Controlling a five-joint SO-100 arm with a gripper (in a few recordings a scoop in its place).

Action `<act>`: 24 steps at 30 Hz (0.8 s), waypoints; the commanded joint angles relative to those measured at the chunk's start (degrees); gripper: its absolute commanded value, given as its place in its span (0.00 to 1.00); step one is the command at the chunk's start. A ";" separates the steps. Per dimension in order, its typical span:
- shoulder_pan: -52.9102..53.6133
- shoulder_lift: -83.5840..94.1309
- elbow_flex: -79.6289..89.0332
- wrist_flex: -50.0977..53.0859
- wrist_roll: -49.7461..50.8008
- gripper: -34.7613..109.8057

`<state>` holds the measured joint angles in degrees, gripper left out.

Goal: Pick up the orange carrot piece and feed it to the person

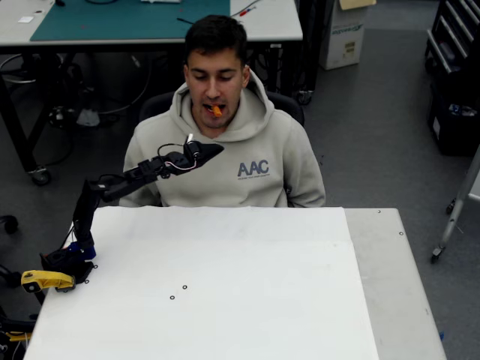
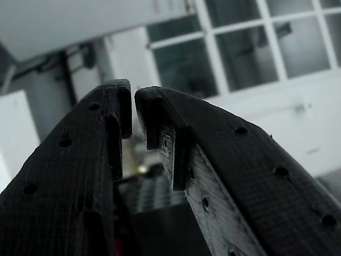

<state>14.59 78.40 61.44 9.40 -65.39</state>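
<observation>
Overhead view: tiny bright orange carrot piece (image 1: 216, 110) held between the lips of the person (image 1: 225, 150) in a light beige-grey hoodie printed "AAC", seated behind the white rectangular worktop (image 1: 262, 300). Black five-joint arm (image 1: 120, 184) rising from a blue-and-black base at the worktop's left edge, beside a yellow clamp part (image 1: 45, 280), and stretching up and to the right toward the person's chest. Gripper (image 1: 214, 149) just below the chin, apart from the carrot piece, nothing seen between its jaws. Two small dark rings (image 1: 178, 292) lying on the worktop. Teal-topped table (image 1: 127, 19) behind the person.

Wrist view: black ribbed plastic fingers (image 2: 213, 176) pointing upward, jaws brought almost together with a thin slit left at the tips, gripping nothing. Blurred pale wall and a gridded window (image 2: 250, 48) behind.
</observation>
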 commanded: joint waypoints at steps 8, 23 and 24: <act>-2.11 25.93 25.75 -0.70 5.45 0.22; -6.68 53.53 67.41 0.00 28.83 0.22; -7.03 55.63 70.40 0.00 31.29 0.22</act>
<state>8.00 123.31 124.72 9.40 -40.52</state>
